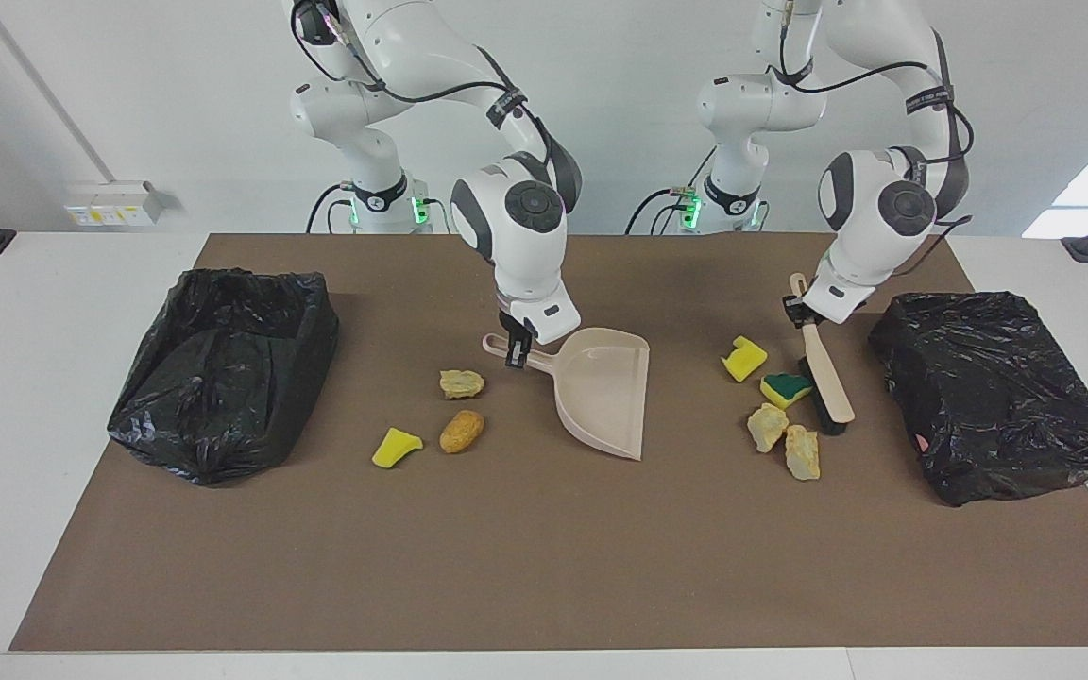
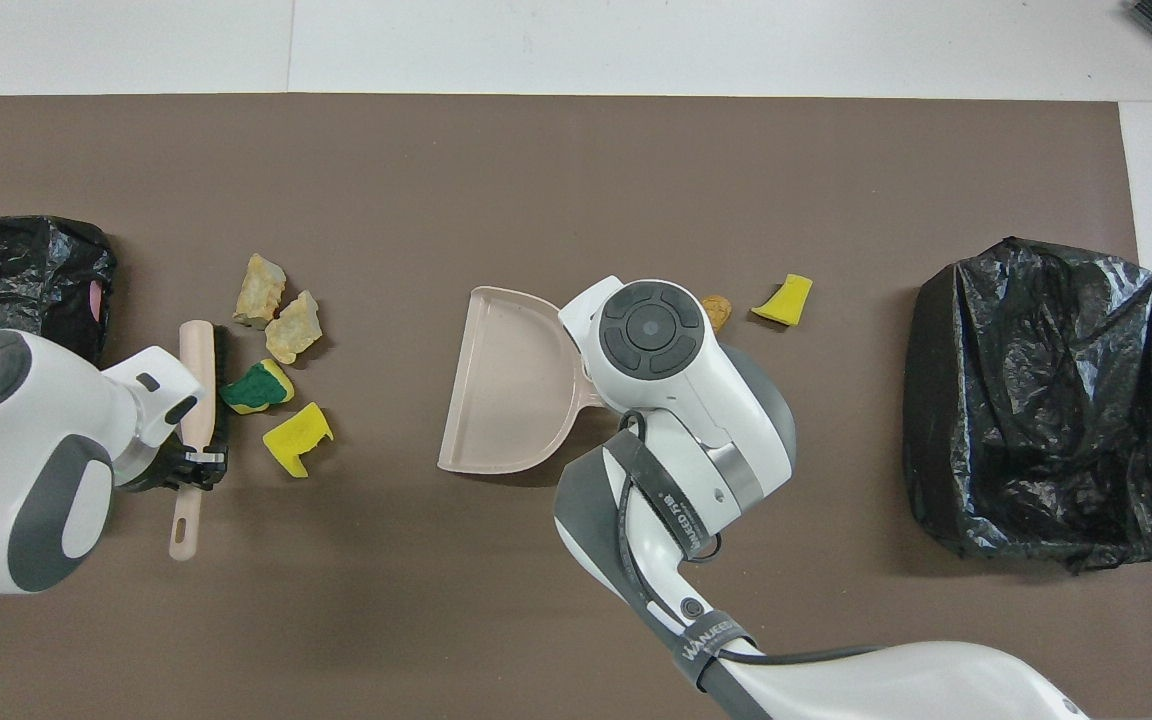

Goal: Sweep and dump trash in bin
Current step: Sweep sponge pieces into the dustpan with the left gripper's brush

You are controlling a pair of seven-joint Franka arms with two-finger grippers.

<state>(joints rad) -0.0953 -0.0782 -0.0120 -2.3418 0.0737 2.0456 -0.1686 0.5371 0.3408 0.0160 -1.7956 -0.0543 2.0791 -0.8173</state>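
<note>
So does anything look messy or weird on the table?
Yes: scraps lie loose on the brown mat. Four sit near the brush, three beside the dustpan: yellow sponge pieces and bread-like lumps. Neither black bin bag shows any scraps inside. Nothing looks broken or tipped.

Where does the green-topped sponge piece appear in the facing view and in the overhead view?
Facing view: the green-topped sponge piece lies toward that picture's right side, touching the brush bristles, beside the plain yellow sponge piece.
Overhead view: it lies toward that picture's left side, again against the brush.
Shared landmark: the beige dustpan near the middle of the mat.
</note>
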